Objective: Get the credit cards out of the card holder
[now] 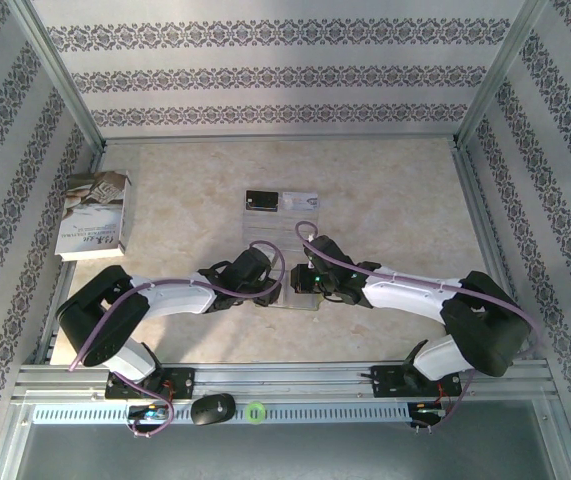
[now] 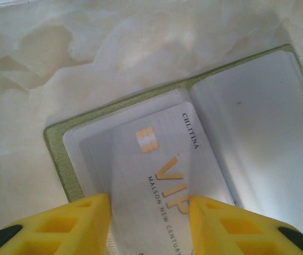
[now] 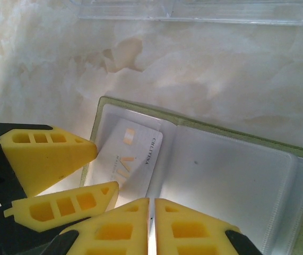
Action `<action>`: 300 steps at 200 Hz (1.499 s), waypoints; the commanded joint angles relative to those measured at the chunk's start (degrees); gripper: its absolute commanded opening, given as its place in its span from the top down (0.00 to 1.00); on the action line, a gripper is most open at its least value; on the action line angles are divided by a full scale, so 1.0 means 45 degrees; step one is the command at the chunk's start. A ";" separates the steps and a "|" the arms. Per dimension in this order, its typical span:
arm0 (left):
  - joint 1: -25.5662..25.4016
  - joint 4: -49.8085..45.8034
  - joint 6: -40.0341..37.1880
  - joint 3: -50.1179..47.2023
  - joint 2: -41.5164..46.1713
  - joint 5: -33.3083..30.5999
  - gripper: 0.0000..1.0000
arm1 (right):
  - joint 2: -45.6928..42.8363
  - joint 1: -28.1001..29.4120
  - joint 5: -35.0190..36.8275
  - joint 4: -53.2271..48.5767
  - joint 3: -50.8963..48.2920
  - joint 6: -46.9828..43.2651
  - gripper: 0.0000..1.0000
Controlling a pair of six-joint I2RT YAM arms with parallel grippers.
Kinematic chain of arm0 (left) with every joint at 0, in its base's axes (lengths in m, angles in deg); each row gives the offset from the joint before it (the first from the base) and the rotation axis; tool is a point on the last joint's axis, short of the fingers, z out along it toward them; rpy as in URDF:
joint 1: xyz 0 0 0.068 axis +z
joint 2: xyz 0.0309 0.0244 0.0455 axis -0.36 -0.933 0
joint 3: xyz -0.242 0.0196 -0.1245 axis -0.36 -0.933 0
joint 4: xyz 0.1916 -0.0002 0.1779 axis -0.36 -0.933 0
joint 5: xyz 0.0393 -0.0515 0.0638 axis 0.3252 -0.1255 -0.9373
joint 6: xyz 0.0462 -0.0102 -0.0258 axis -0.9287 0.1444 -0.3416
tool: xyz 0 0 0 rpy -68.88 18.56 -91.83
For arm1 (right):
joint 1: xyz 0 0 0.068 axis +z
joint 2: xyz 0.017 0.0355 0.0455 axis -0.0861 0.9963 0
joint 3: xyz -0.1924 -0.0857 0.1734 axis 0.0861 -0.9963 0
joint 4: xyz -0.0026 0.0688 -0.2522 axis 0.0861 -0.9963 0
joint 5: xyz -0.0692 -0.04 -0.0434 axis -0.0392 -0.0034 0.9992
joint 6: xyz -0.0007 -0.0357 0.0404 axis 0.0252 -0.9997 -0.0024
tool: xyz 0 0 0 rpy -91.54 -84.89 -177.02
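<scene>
You have one card holder [image 3: 231, 180], one silvery card [image 2: 162, 175] inside, apparently two more beyond, a black card [image 1: 262, 200] and a pale card [image 1: 298, 201], and one book [image 1: 93, 215].

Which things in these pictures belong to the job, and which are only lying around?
Belong to the job: card holder, lying open; silver VIP card inside it; black card and pale card on the clear plastic sheet.
Only lying around: book; black oval object and green ring on the front rail.

Silvery card [image 2: 156, 175] with gold print; card holder [image 2: 55, 154] rim yellow-green, inside perhaps grey; table [image 2: 87, 64] cream, marbled.
</scene>
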 commanded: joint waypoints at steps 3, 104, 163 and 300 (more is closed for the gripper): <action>-0.0287 -0.0627 0.0069 0.0105 -0.0423 -0.0096 0.58 | 0.0314 0.0130 -0.0097 0.0082 0.0228 -0.0115 0.88; -0.0457 -0.0800 0.0345 -0.0352 -0.0615 -0.0316 0.71 | 0.1186 0.0178 -0.1176 0.0875 0.0492 0.0776 0.87; -0.0467 -0.0924 0.0624 -0.0624 0.0221 -0.0454 0.57 | 0.0761 0.0003 -0.0795 0.1384 -0.0192 0.1359 0.88; -0.1697 -0.2200 0.0272 0.0524 -0.0518 -0.1865 0.59 | -0.0058 -0.0244 -0.1003 0.1219 -0.0707 0.0663 0.86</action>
